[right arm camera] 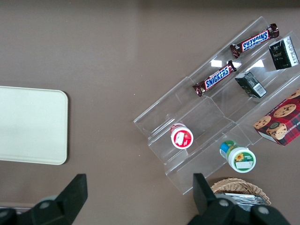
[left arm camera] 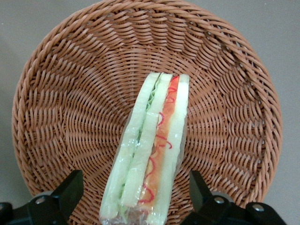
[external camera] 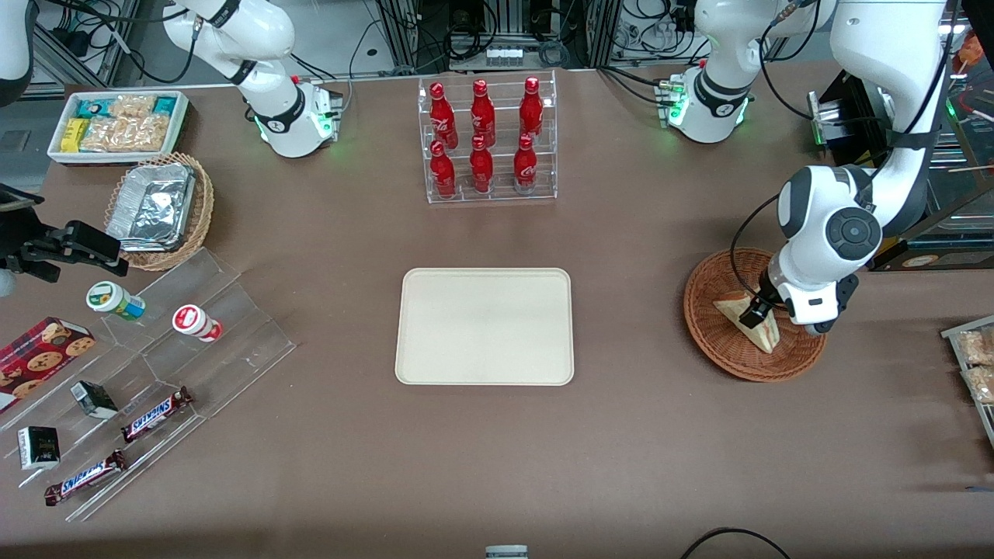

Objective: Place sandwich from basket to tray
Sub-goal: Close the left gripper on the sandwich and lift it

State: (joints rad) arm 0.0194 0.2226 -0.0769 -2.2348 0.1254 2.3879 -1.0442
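Observation:
The sandwich (left arm camera: 152, 150), a plastic-wrapped wedge of pale bread with green and pink-red filling, lies in the round reddish-brown wicker basket (left arm camera: 70, 93). In the front view the basket (external camera: 718, 353) sits toward the working arm's end of the table, with the sandwich (external camera: 752, 326) in its middle. My gripper (left arm camera: 136, 185) hangs low over the basket, open, one black finger (left arm camera: 70, 187) on each side of the sandwich's near end with gaps between them and the wrap. From the front the gripper (external camera: 765, 312) covers part of the sandwich. The cream tray (external camera: 484, 326) lies flat at mid-table, nothing on it.
A clear rack of red bottles (external camera: 488, 140) stands farther from the front camera than the tray. Toward the parked arm's end are a stepped acrylic shelf (external camera: 155, 373) with snacks, a tan basket of foil trays (external camera: 159, 210) and a white snack bin (external camera: 116, 124). Packaged snacks (external camera: 977, 365) lie at the table's edge.

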